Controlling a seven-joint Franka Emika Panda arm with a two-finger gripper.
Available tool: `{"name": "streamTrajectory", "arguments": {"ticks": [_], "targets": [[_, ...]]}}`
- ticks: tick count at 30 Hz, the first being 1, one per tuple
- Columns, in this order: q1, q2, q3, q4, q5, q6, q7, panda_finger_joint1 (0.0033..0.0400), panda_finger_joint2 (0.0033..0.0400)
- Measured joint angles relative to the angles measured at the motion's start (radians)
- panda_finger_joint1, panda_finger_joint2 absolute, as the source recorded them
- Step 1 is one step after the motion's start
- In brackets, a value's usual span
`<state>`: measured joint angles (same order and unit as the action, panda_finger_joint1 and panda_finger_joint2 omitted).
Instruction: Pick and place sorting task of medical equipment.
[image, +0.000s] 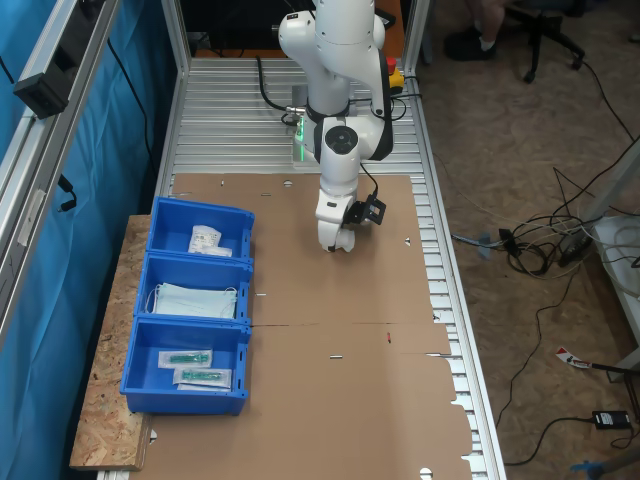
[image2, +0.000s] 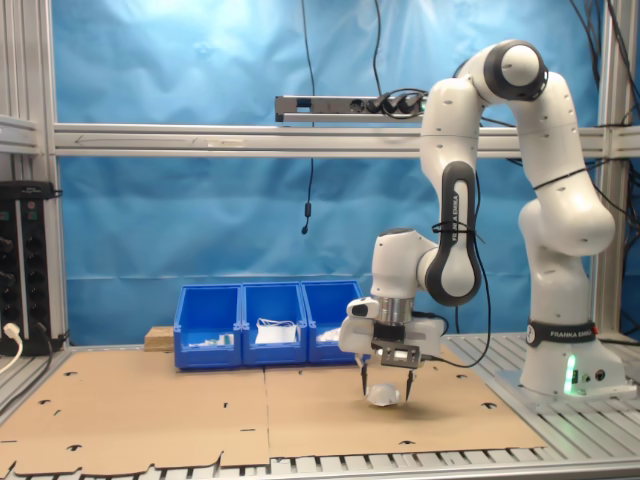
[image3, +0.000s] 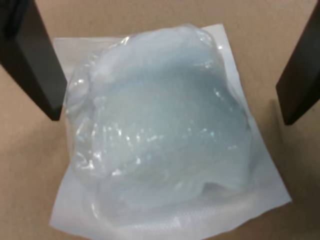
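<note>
- Brown cardboard sheeting (image: 330, 330) covers the bench, flat and matte, with a blue curtain hanging behind in the second exterior view; its plain face lets a pale packet stand out.
- Between the fingers lies the packet (image3: 160, 135), resting on the cardboard: a white backing sheet under a clear, crinkled, glossy film that bulges over something soft and pale.
- In the second exterior view the packet (image2: 383, 397) shows as a small white lump directly beneath the gripper (image2: 387, 384).
- Both fingers (image3: 35, 60) are dark, straight-edged bars standing spread wide, one at each side of the packet, just clear of its edges and gripping nothing; the straddle looks set for a squeeze across the puffed middle.
- Film this slick and soft would likely buckle under the pads, so a central grip seems sensible.
- Well away from the fingers, three blue bins (image: 190, 310) stand in a row at the bench edge, rigid plastic, each holding one kind of item, which suggests the packet belongs with its like.
</note>
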<state>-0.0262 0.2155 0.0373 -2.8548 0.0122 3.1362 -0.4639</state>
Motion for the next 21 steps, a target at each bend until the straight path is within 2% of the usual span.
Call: {"name": "streamTrajectory", "arguments": {"ticks": [11, 12, 17, 18, 21], "targets": [[0.0, 0.0, 0.0, 0.0, 0.0, 0.0, 0.0, 0.04, 0.04], [0.0, 0.0, 0.0, 0.0, 0.0, 0.0, 0.0, 0.0334, 0.0334], [0.0, 0.0, 0.0, 0.0, 0.0, 0.0, 0.0, 0.0334, 0.0334], [0.0, 0.0, 0.0, 0.0, 0.0, 0.0, 0.0, 0.0254, 0.0254], [0.0, 0.0, 0.0, 0.0, 0.0, 0.0, 0.0, 0.0254, 0.0254]]}}
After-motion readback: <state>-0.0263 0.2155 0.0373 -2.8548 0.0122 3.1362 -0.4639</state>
